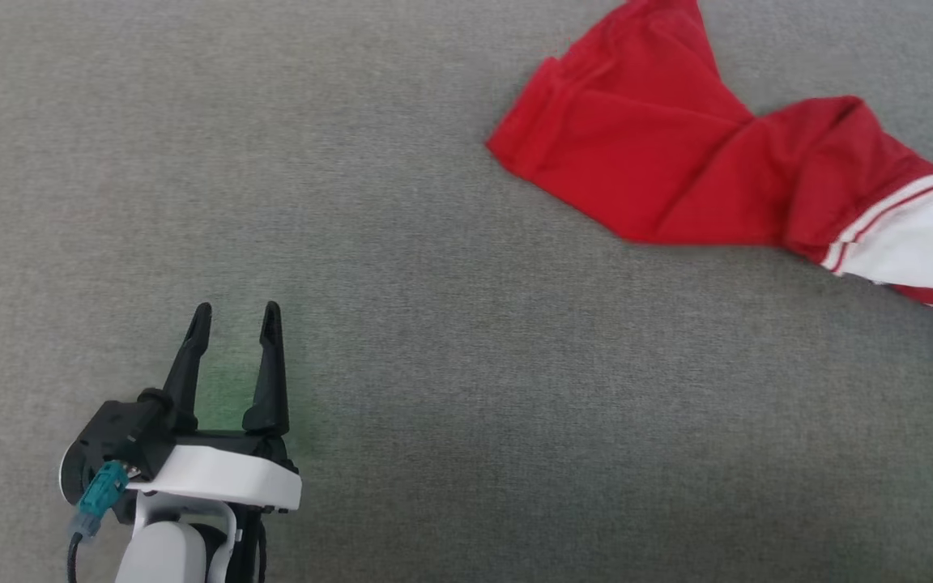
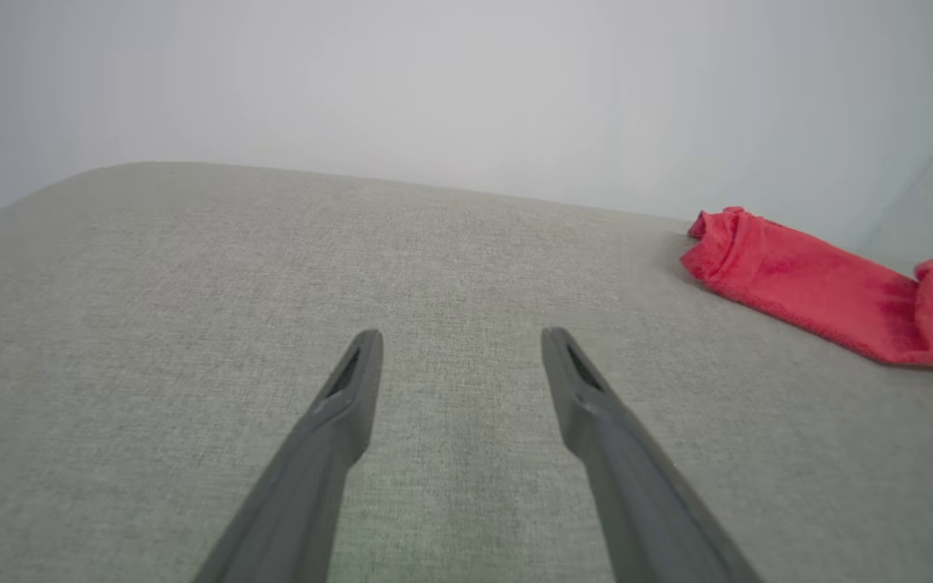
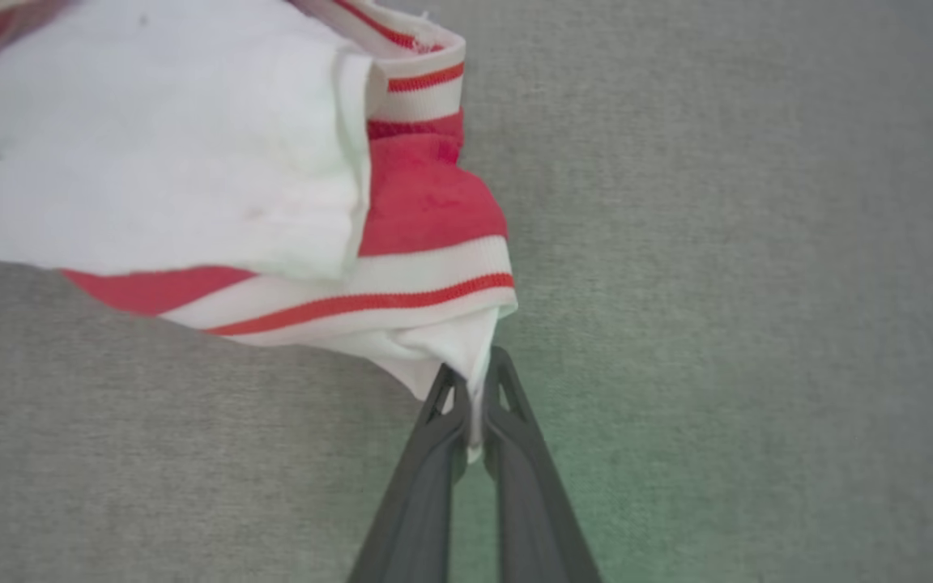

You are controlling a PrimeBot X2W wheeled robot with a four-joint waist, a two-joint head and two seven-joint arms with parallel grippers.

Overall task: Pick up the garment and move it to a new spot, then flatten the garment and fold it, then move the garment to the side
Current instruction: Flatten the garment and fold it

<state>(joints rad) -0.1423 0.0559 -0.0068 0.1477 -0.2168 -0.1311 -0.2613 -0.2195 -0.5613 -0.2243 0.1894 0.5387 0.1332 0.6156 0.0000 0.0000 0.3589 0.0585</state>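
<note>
**Right gripper pinched on the garment's white corner; left gripper open, well apart**

You see the garment [image 1: 677,162] at the upper right of the head view, lying on a grey woven surface [image 1: 434,364]. It is crumpled, not flat. The red body is folded over itself, and a white sleeve [image 1: 920,239] runs off the right edge. White-and-red striped trim [image 1: 879,214] marks the seam where red meets white.

In the right wrist view the garment [image 3: 191,162] takes up the upper left, with white cloth bunched over red. Striped trim [image 3: 402,295] runs along its lower edge. Your right gripper [image 3: 473,380] is closed on a small white corner just below that trim. The cloth is pinched between the two dark fingers, and a sliver of it hangs down in the narrow gap. Whether that corner is lifted off the surface or rests on it is hard to judge from this angle.

Your left gripper [image 1: 237,312] sits at the lower left of the head view, well apart from the garment. Its fingers point up the view and are spread wide, with nothing between them. In the left wrist view those fingers reach out over the surface [image 2: 191,324]. The garment's red end [image 2: 807,291] lies off to the right, near the far edge, before a pale wall [image 2: 434,81].
</note>
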